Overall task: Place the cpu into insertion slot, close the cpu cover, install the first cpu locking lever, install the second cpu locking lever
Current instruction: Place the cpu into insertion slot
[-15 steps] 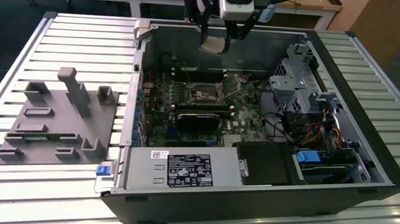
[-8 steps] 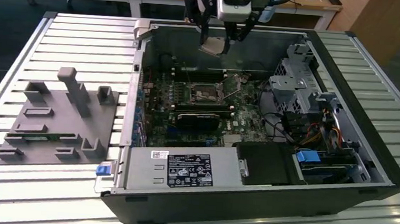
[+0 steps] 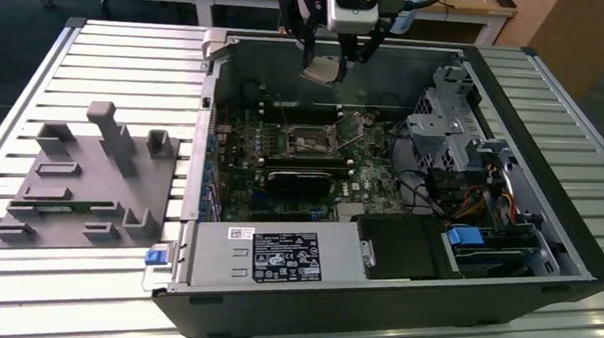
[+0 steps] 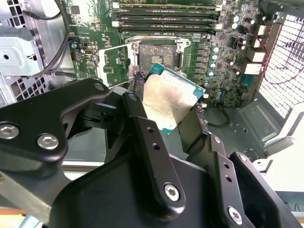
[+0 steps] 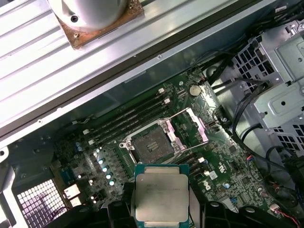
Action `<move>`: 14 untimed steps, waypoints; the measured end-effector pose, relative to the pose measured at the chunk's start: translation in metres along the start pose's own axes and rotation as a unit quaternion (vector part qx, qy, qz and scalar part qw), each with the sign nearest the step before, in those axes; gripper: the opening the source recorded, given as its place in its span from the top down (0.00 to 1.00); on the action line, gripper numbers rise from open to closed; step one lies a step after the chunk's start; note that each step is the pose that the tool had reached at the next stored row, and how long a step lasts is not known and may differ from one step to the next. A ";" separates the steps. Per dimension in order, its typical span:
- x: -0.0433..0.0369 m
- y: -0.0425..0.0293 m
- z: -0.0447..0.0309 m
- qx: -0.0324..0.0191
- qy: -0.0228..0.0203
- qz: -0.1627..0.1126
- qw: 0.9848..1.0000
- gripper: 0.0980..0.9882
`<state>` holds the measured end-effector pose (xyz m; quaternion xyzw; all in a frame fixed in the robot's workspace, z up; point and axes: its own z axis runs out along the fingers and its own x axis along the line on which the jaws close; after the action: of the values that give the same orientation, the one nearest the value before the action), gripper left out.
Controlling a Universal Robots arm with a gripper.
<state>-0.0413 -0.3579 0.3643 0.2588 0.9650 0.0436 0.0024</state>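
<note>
Hovering over the open case, gripper (image 3: 331, 65) clamped on the cpu (image 5: 161, 194) by its edges, chip a bit tilted. Bare insertion slot (image 5: 151, 145) well below the gripper, cpu cover (image 5: 194, 124) flipped up beside it.

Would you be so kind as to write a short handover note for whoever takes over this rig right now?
The pincer is shut on the cpu, holding it in the air over the open computer case.
The insertion slot on the motherboard is empty, and the cpu is well clear of it.
The cpu cover is swung open beside the slot.
Done: the cpu is in the grasp.
Left: seating the cpu, closing the cpu cover, and both locking levers.
</note>
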 end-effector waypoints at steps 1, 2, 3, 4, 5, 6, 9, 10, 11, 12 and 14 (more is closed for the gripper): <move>0.0000 0.0000 0.0001 0.000 0.000 0.000 1.000 0.51; 0.0000 0.0000 0.0003 0.000 0.000 0.001 1.000 0.51; 0.0001 0.0001 0.0005 0.000 0.000 0.001 1.000 0.51; 0.0001 0.0001 0.0006 0.000 0.000 0.001 1.000 0.51; 0.0001 0.0001 0.0007 0.000 0.000 0.002 1.000 0.51; 0.0001 0.0001 0.0008 0.000 0.000 0.002 1.000 0.51; 0.0001 0.0002 0.0010 0.000 0.000 0.003 1.000 0.51; 0.0001 0.0002 0.0011 0.000 0.000 0.003 1.000 0.51; 0.0001 0.0002 0.0011 0.000 0.000 0.004 1.000 0.51; 0.0001 0.0002 0.0012 0.000 0.000 0.004 1.000 0.51; 0.0001 0.0002 0.0013 0.000 0.000 0.005 1.000 0.51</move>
<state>-0.0413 -0.3576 0.3630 0.2634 0.9637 0.0434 0.0027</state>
